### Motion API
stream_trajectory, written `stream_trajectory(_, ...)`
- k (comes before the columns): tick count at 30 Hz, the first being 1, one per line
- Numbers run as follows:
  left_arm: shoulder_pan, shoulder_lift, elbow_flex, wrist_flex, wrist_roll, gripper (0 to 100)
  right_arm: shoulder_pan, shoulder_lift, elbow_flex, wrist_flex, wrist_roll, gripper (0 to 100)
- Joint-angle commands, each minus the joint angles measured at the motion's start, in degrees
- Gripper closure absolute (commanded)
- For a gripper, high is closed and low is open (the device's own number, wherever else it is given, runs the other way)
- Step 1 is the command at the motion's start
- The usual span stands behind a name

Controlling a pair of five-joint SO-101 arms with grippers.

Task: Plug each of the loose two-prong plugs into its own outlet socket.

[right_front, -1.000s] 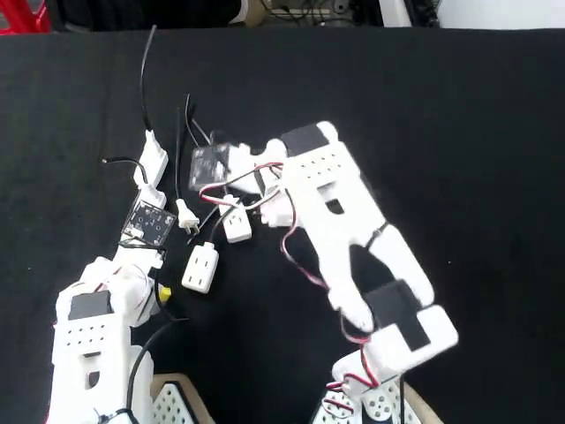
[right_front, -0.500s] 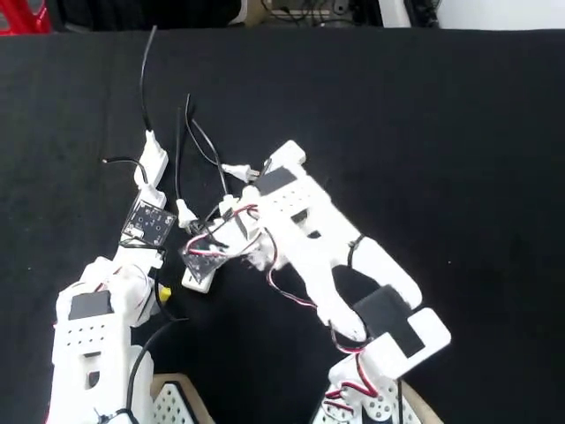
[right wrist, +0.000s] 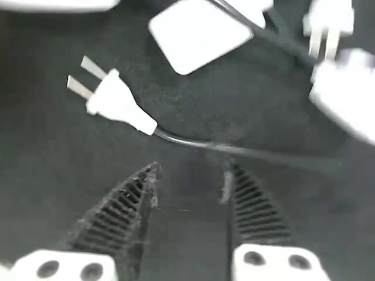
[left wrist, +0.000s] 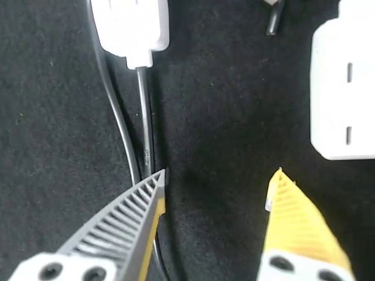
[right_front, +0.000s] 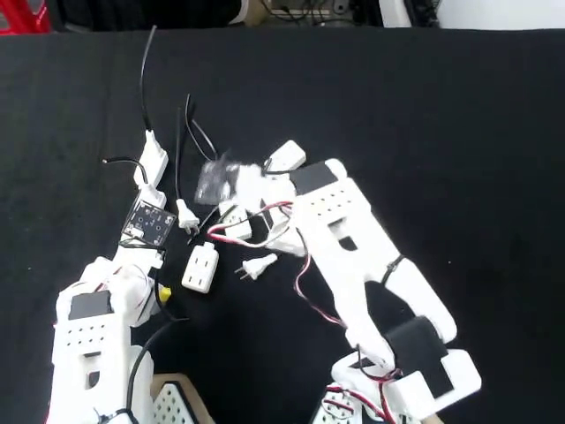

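In the high view a white outlet socket [right_front: 200, 268] lies near the left arm, and a loose two-prong plug [right_front: 256, 265] lies just to its right. Another plug [right_front: 185, 215] on a black cable lies farther back. My right gripper [right wrist: 190, 175] is open and holds nothing; it hovers over a black cable just behind a white two-prong plug [right wrist: 111, 102]. A white outlet block [right wrist: 199, 29] lies beyond it. My left gripper [left wrist: 217, 187] is open and holds nothing. It sits between a black cable and a white outlet socket [left wrist: 343, 88] with two slots.
A further socket [right_front: 154, 159] with a cable lies at the back left, and a white block [right_front: 287, 157] lies by the right arm's wrist. Black cables [right_front: 181, 132] trail toward the table's far edge. The black table [right_front: 459, 132] spreads out to the right.
The right arm swung down over the near outlet socket, then back up and to the right. A loose plug now lies right of that socket. The left arm has not moved.
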Motion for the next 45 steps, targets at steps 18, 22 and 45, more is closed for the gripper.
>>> stream_trajectory(18,0.7,-0.4,-0.2,-0.6,-0.7,73,-9.8,8.9,6.5,-10.3,-91.5,75.1)
stream_trajectory(22,0.7,-0.4,-0.2,-0.6,-0.7,73,-10.3,11.6,5.9,-10.8,-96.4,75.1)
stream_trajectory(45,0.7,-0.4,-0.2,-0.4,-0.7,73,-11.6,13.6,5.6,-13.8,-100.1,99.2)
